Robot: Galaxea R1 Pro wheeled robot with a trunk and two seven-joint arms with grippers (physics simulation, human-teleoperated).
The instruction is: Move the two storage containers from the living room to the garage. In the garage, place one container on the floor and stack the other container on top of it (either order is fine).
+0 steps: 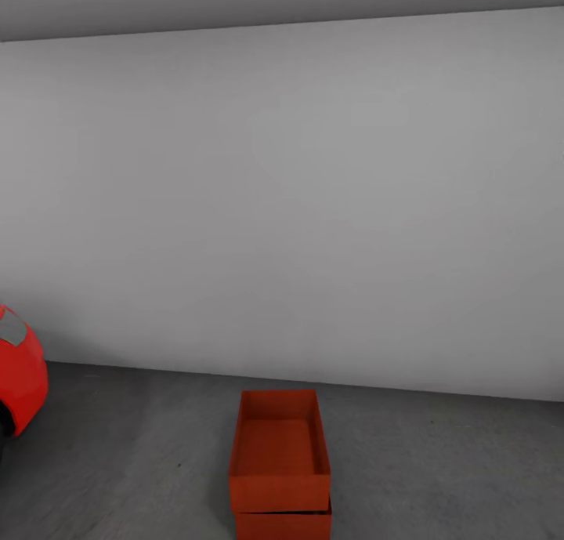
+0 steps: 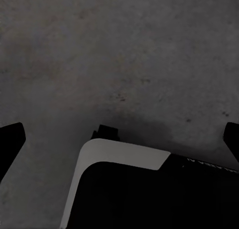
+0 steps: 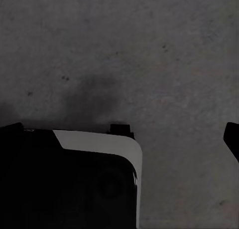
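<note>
Looking down from the head camera, I see the two storage containers already in the garage: the upper container (image 1: 280, 454) sits on top of the lower container (image 1: 283, 524), whose front edge just peeks out beneath it, both on the dark concrete floor (image 1: 439, 477) near the pale grey wall (image 1: 313, 195). A bit of the red car (image 1: 19, 379) shows off to the left, well apart from the stack. Both wrist cameras point down at bare concrete and part of the robot's own base (image 2: 149, 199). In the left wrist view the left gripper (image 2: 122, 136) has its dark fingertips far apart at the frame edges, so I read it as spread wide with nothing in it. In the right wrist view the right gripper (image 3: 119, 134) looks spread and empty too, though one finger blends into the dark base, so I'm less sure. I judge the stacking done. The risk now is my own motion: the top bin seems slightly offset from the one below, and driving the base forward or swinging an arm could nudge it off.
</note>
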